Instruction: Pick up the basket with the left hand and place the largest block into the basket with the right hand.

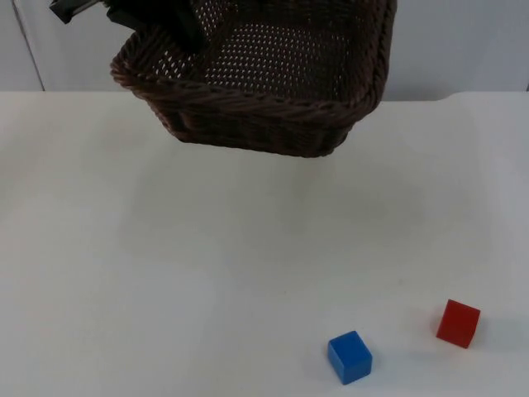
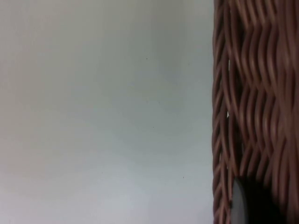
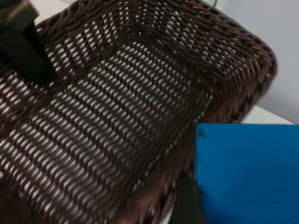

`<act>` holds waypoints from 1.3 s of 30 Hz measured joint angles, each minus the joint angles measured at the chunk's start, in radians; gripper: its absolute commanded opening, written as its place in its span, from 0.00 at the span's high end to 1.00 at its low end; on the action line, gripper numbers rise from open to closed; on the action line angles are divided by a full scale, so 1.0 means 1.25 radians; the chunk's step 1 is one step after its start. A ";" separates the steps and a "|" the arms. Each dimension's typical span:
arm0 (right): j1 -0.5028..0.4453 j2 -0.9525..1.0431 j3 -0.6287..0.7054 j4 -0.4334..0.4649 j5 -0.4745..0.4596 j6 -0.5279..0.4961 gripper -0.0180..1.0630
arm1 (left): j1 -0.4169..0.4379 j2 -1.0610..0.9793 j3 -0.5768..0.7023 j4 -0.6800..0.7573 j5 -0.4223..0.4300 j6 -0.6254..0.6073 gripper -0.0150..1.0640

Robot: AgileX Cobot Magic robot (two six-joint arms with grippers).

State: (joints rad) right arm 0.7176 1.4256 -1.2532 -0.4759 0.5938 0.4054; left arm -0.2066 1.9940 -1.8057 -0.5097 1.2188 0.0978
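While the left gripper (image 1: 157,21) holds the basket (image 1: 273,116) aloft by its rim, the right gripper (image 3: 187,205) grasps a large blue block (image 3: 247,172) beside the rim; only the drop inside remains.

The left arm came in from the upper left of the top view, and the left gripper (image 1: 165,29) sat high up there, clamped on the rim of the basket (image 1: 273,107) with one finger inside and the basket hanging clear of the table. In its own wrist view a black fingertip (image 2: 250,205) pressed right against the woven wall. The right gripper (image 3: 233,210) hung above the open basket, closed around a blue block (image 3: 247,172), with one dark finger (image 3: 187,207) snug against the block's side.
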 measured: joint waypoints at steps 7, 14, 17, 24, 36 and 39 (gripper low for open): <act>-0.063 0.130 -0.108 0.117 -0.036 -0.116 0.98 | 0.000 0.000 0.000 0.001 0.000 0.000 0.99; -0.076 0.250 -0.244 0.177 -0.058 -0.182 0.98 | 0.000 0.000 0.000 0.003 0.002 0.002 0.99; -0.076 0.285 -0.285 0.177 -0.062 -0.185 0.98 | 0.000 0.000 0.000 0.004 0.002 0.002 0.99; -0.076 0.385 -0.347 0.183 -0.128 -0.189 0.98 | 0.000 0.000 0.000 0.004 0.003 0.002 0.99; -0.076 0.460 -0.347 0.193 -0.184 -0.190 0.80 | 0.000 0.000 0.000 0.006 0.003 0.002 0.99; -0.076 0.468 -0.347 0.193 -0.184 -0.190 0.64 | 0.000 0.000 0.000 0.007 0.003 0.002 0.99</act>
State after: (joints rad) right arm 0.6225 2.0112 -1.6870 -0.2346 0.3643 0.1676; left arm -0.2066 1.9940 -1.8057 -0.5010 1.2228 0.0998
